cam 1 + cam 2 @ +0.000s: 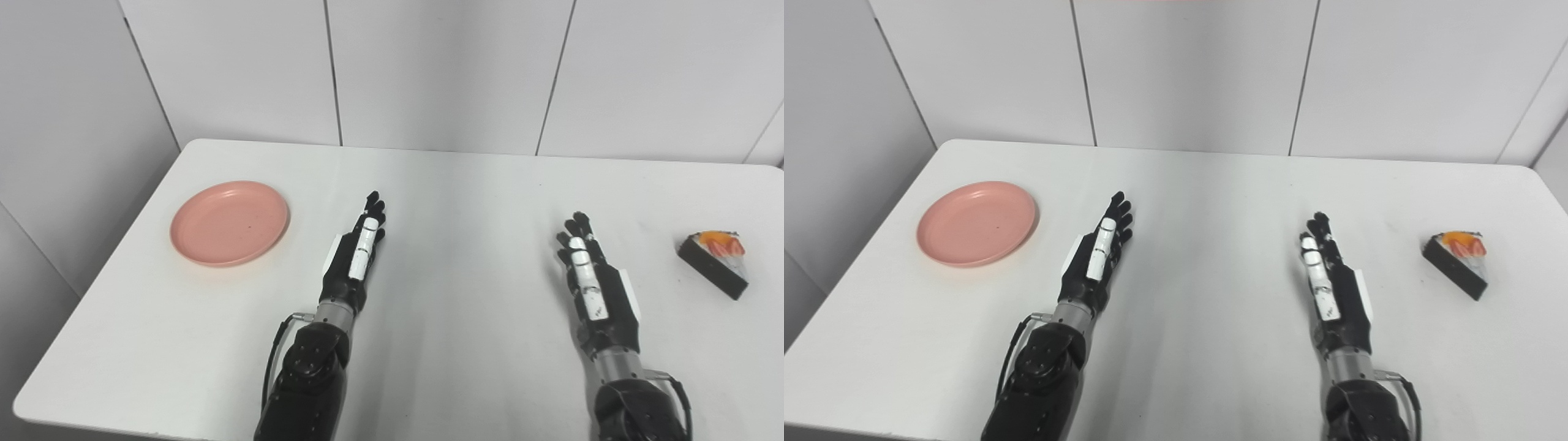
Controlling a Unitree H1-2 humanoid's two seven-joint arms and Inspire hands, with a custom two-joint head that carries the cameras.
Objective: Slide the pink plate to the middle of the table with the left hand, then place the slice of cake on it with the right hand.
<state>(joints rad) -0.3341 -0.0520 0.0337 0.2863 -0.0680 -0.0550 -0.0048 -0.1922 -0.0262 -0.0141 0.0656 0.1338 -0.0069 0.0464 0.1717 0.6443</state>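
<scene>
An empty pink plate (229, 222) sits flat on the white table (453, 184) at the left side. A slice of cake (715, 260), dark with orange and red fruit on top, lies near the right edge. My left hand (358, 248) is open, fingers straight, edge-on above the table, to the right of the plate and apart from it. My right hand (588, 275) is open in the same pose, left of the cake and apart from it. Both hands hold nothing.
The table's left edge (92, 288) runs close beside the plate. White wall panels (441, 67) stand right behind the table's far edge. The cake lies close to the right border of the left eye view.
</scene>
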